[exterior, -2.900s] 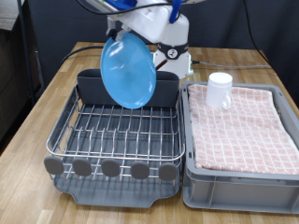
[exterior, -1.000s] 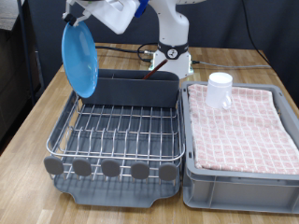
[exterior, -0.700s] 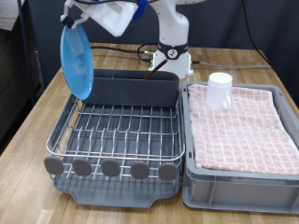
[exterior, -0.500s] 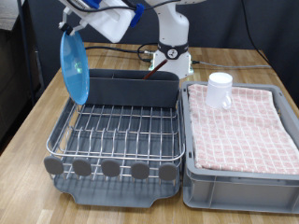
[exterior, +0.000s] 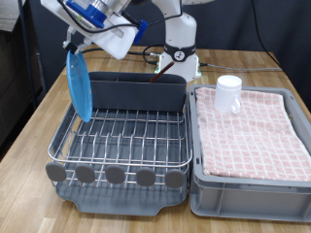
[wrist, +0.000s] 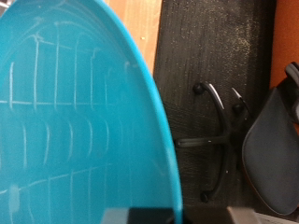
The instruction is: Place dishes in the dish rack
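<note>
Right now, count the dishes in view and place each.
2. The light-blue plate hangs edge-on from the claw over the dish rack's left side; the white mug stands on the checked cloth. Others may be hidden.

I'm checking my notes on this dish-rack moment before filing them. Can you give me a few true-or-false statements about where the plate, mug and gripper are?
1. The gripper holds the light-blue plate on edge over the dish rack, at the exterior view's left. True.
2. The white mug stands in the rack. False: it stands in the grey bin on the pink checked cloth.
3. The plate lies flat on the wire grid. False: it hangs nearly upright.
4. No dish shows on the rack's wire grid. True.
</note>
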{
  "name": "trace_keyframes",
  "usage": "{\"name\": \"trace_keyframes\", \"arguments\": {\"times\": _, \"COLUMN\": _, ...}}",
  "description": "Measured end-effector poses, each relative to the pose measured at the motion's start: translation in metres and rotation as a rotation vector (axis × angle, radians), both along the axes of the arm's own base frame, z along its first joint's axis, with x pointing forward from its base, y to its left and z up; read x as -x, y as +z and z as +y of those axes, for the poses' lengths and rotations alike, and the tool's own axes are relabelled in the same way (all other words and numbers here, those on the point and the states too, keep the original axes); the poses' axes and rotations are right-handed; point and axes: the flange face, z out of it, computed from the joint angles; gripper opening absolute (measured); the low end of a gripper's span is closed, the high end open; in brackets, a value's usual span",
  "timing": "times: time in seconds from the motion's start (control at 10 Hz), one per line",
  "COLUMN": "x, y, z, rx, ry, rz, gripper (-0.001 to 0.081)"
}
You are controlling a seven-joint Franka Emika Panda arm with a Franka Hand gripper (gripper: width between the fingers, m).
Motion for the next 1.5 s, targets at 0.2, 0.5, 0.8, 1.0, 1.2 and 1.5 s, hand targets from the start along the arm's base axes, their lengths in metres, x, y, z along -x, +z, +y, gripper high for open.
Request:
{"name": "trace_keyframes", "arguments": {"times": 0.2, "x": -0.003, "y": -0.019, "z": 0.002, "rx": -0.014, "ry": -0.001, "rz": 0.006, "gripper": 0.0017}}
{"name": "trace_keyframes", "arguments": {"times": 0.5, "x": -0.006, "y": -0.039, "z": 0.006, "rx": -0.020, "ry": 0.013, "rz": -0.004, "gripper": 0.0017}}
{"name": "trace_keyframes", "arguments": {"times": 0.8, "x": -0.007, "y": -0.054, "z": 0.009, "rx": -0.036, "ry": 0.021, "rz": -0.014, "gripper": 0.0017}}
{"name": "trace_keyframes", "arguments": {"times": 1.0, "x": -0.009, "y": -0.062, "z": 0.011, "rx": -0.043, "ry": 0.026, "rz": -0.010, "gripper": 0.0017}}
{"name": "trace_keyframes", "arguments": {"times": 1.2, "x": -0.011, "y": -0.067, "z": 0.011, "rx": -0.045, "ry": 0.025, "rz": -0.005, "gripper": 0.0017}}
{"name": "trace_keyframes", "arguments": {"times": 1.5, "x": -0.013, "y": -0.072, "z": 0.007, "rx": -0.080, "ry": -0.044, "rz": 0.006, "gripper": 0.0017}}
